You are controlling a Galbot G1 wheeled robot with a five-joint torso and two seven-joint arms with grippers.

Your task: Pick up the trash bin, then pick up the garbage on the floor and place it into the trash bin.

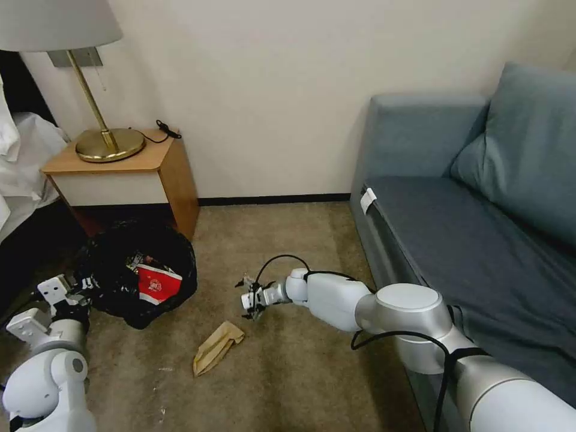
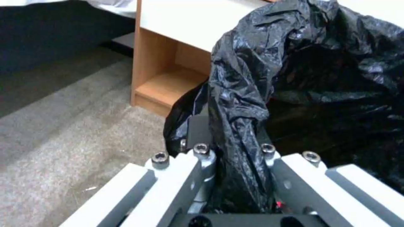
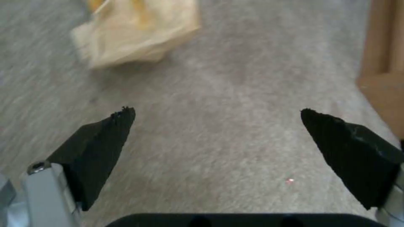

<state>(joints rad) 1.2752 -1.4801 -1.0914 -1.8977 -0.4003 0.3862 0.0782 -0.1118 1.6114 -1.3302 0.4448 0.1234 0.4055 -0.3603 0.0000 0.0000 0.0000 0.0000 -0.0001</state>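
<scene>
Left pincer point(image 2: 233, 157) is gripping the trash bin point(image 1: 137, 273); right pincer point(image 1: 252, 302), hanging open, should descend squarely over the paper bag point(image 1: 217, 347) nearby.

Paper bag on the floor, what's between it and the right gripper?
Only bare carpet separates the paper bag from the open right gripper, seen in the right wrist view.

Left gripper point(image 2: 235, 164) clamped onto the black bag of the trash bin point(image 2: 294, 63)

The crinkled liner is bunched up between the two white fingers point(image 2: 176, 176), so that gripper has a solid pinch on the plastic. The dark opening of the bag sits just past it. Behind the bag there's a wooden nightstand point(image 2: 160, 63) standing on greyish carpet point(image 2: 63, 142).
</scene>
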